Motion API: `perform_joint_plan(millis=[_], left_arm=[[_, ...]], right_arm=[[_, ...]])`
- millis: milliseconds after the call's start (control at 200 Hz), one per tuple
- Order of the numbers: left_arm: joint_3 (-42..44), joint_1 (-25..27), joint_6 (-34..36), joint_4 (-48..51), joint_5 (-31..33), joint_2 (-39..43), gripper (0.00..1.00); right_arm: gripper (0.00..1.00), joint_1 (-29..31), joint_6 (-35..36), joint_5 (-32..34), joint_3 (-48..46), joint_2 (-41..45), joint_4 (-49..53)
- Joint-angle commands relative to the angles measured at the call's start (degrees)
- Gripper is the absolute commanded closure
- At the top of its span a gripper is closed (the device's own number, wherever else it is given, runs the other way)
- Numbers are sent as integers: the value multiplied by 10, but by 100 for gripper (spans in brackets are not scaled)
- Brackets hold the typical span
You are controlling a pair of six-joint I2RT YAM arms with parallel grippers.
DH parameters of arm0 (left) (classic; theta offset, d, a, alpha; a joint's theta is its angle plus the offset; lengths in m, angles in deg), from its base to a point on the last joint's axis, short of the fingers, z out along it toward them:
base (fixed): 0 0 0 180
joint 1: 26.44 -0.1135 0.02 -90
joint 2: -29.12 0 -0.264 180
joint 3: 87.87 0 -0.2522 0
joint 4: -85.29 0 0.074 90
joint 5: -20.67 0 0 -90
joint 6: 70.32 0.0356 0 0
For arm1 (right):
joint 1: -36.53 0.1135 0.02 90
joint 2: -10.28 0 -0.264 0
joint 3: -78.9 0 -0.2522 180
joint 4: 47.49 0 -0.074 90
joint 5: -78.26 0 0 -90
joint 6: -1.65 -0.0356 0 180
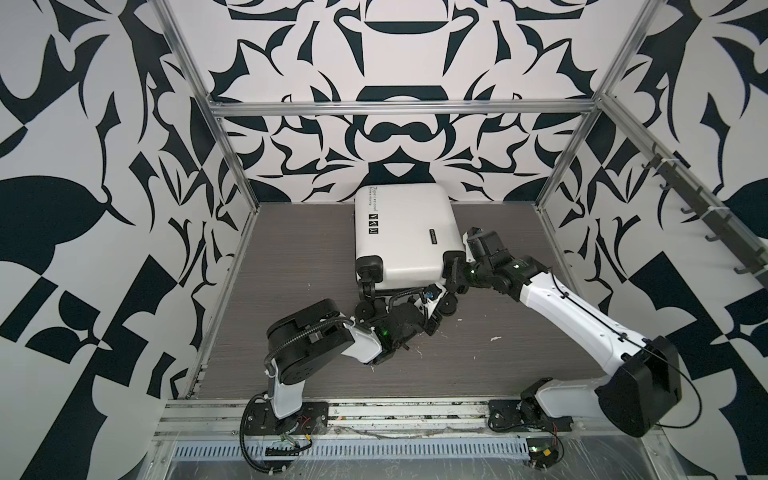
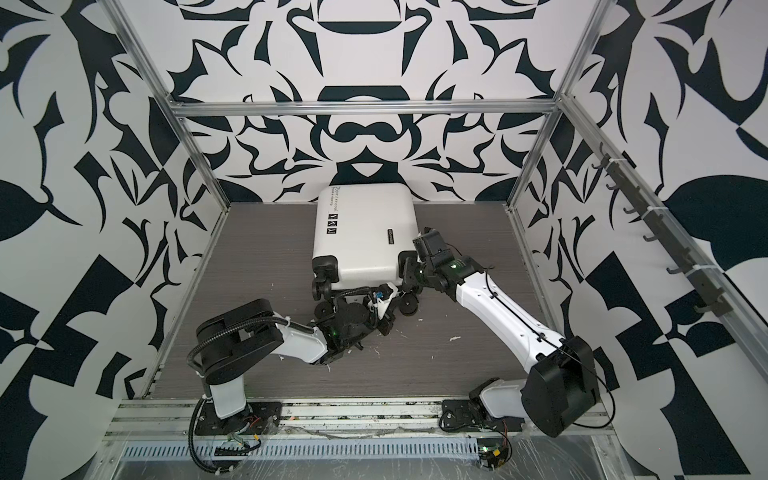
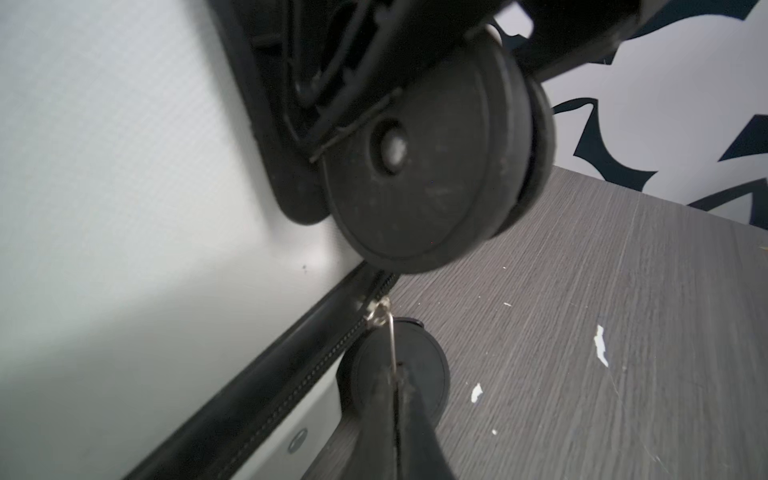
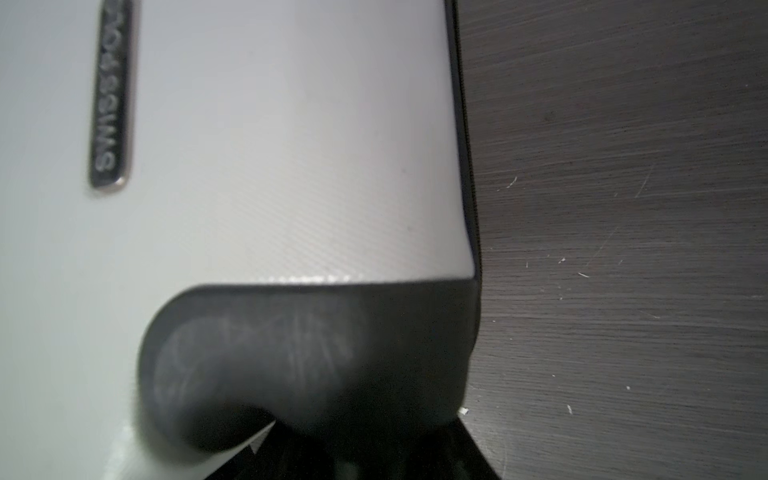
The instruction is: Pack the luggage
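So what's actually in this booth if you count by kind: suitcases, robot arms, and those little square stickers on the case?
Suitcase: 1
Robot arms: 2
Square stickers: 3
Total: 6

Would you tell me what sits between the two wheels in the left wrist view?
A zipper slider on the luggage, between the big wheel and the small wheel, in the left wrist view.
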Motion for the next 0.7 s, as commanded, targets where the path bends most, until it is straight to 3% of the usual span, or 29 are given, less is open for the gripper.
perform_joint_plan(millis=[0, 50, 125, 245, 395, 505, 695], left_arm=[[15, 37, -2, -56, -62, 41, 49], [32, 40, -1, -50, -48, 56, 33], [61, 46, 3, -36, -27, 86, 20], [88, 62, 8, 51, 18, 172, 16], [23, 78, -26, 382, 81, 332, 0], [-40, 77, -38, 587, 153, 420, 1], [-139, 57, -76, 835, 232, 490, 1]], right_arm=[[91, 17, 3, -23, 10, 29, -61], [79, 17, 9, -20, 14, 32, -52], [62, 17, 19, -12, 17, 41, -40], [46, 15, 37, 15, 21, 61, -15], [37, 4, 67, 42, 30, 89, 16], [35, -11, 82, 46, 40, 96, 39], [34, -35, 92, 39, 41, 102, 63]])
